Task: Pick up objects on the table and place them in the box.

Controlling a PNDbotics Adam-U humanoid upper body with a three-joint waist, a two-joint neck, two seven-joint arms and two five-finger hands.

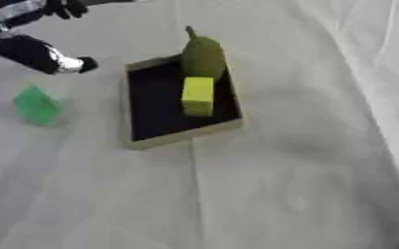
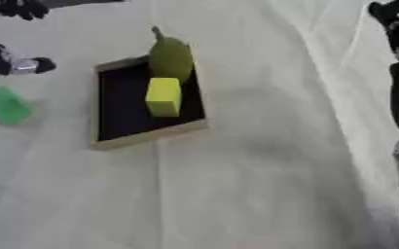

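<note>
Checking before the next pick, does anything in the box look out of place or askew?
Only the pear: it sits at the far edge of the box, overhanging the rim. The yellow block lies inside.

We are looking down at a surface point(image 1: 280, 185) draped in pale grey-white cloth, soft creases running across it, even diffuse light falling.

Shallow box point(image 1: 143, 142), black inside, tan rim, sits on white-draped counter point(image 1: 297, 185); yellow block point(image 1: 198, 96) lies in it; green pear point(image 1: 203, 56) rests at far rim; green object point(image 1: 37, 104) lies left of box; left hand point(image 1: 41, 54) above it, upper left.
</note>
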